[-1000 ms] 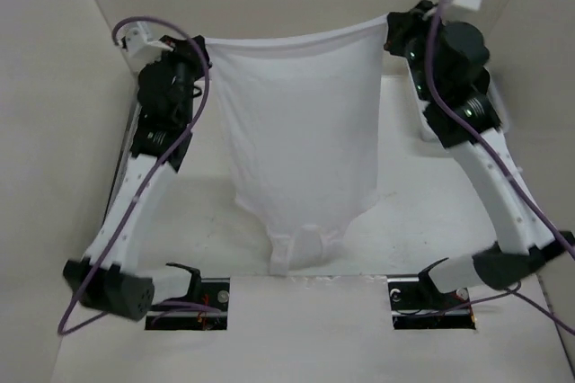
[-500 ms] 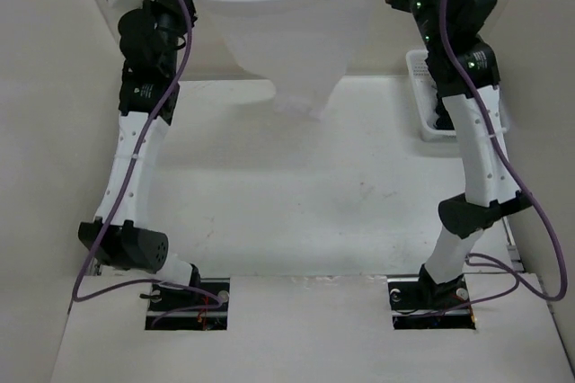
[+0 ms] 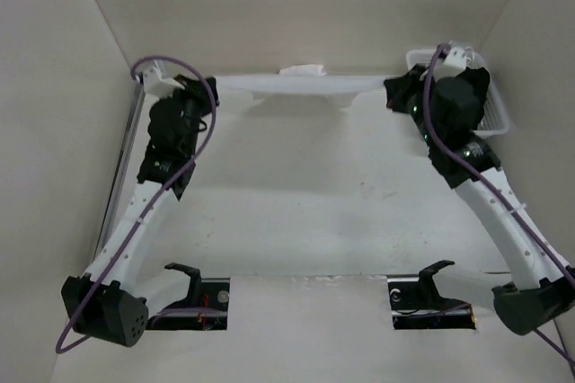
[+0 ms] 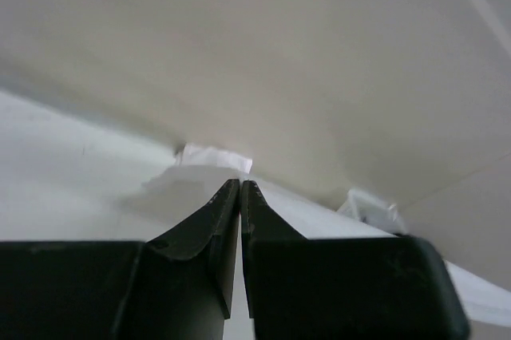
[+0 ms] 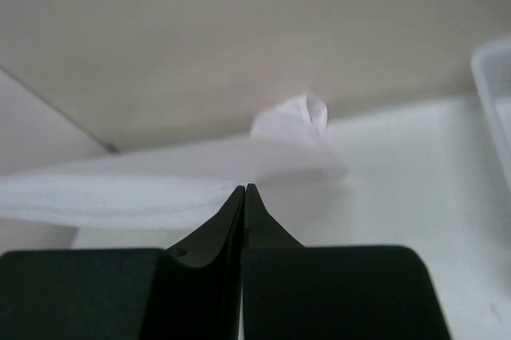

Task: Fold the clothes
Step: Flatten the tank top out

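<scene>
A white lattice basket (image 3: pixel 501 116) is sitting at the foot of the back wall (image 3: pixel 296 14), at the right arm's end of it, partly hidden behind that arm's black wrist. A purple cable (image 3: pixel 175 57) is looping over the left arm's wrist, close to the same wall. Nothing is standing between the two arms on the pale, matte desk (image 3: pixel 296 185).

The clothes (image 3: pixel 301 86) are stretching in a thin, taut white band in front of the back wall, high above the desk and throwing a soft shadow onto it. One small bunched lump of the same thin, wrinkly fabric is pressing up against the wall near the middle of the band.

The left pincer (image 3: pixel 208 86) is gripping one end of the band, its dark tapered fingers (image 4: pixel 215 220) pressed together on the fabric. The right pincer (image 3: pixel 393 93) is pinching the other end, nearer the basket, its fingers likewise squeezed together on the cloth. From the wrist cameras the fabric is looking smooth where it is pulled tight and crumpled only at the lump.
</scene>
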Robot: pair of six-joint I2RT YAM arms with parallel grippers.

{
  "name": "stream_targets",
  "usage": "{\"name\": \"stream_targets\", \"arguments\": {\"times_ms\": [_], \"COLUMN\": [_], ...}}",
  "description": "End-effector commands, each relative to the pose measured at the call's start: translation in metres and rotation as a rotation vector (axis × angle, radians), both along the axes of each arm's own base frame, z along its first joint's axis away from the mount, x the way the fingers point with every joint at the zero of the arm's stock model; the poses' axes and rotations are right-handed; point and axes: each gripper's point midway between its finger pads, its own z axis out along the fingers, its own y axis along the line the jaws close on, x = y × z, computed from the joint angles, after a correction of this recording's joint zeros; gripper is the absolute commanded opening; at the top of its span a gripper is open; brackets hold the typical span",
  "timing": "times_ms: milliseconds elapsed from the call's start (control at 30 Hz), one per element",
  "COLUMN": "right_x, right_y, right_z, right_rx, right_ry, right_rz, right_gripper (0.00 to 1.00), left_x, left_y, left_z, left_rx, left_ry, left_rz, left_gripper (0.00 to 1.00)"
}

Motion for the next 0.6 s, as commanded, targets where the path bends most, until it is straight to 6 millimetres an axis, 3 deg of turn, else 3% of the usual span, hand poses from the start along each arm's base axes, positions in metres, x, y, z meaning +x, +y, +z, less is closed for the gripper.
{"name": "stream_targets", "arguments": {"times_ms": [0,167,267,333,400,467,567], "right_x": [-0.031,-0.106,-0.163,-0.193,-0.221,-0.242,-0.247], "right_y": [0.010,0.036,0.037,0.037,0.040,0.046,0.054], "right_z": [-0.057,-0.173,-0.240,-0.272,-0.296,-0.306,-0.296], "right_rx": [0.066,0.093,0.087,0.103,0.123,0.153,0.164], "right_ry": [0.031,0.209,0.376,0.473,0.567,0.621,0.605], "right_rz": [0.030,0.138,0.190,0.227,0.274,0.317,0.327], "right_gripper": [0.00,0.00,0.00,0.00,0.00,0.00,0.00], "left_x": [-0.037,-0.111,-0.152,-0.174,-0.191,-0.200,-0.199], "left_y": [0.007,0.015,0.011,0.009,0.010,0.011,0.014], "left_z": [-0.065,-0.179,-0.218,-0.234,-0.243,-0.246,-0.241], "left_rx": [0.009,0.011,-0.020,-0.056,-0.097,-0.136,-0.145], "left_ry": [0.056,0.258,0.353,0.413,0.458,0.478,0.475], "left_rz": [0.049,0.031,-0.024,-0.051,-0.062,-0.060,-0.037], "left_gripper": [0.04,0.04,0.04,0.04,0.04,0.04,0.04]}}
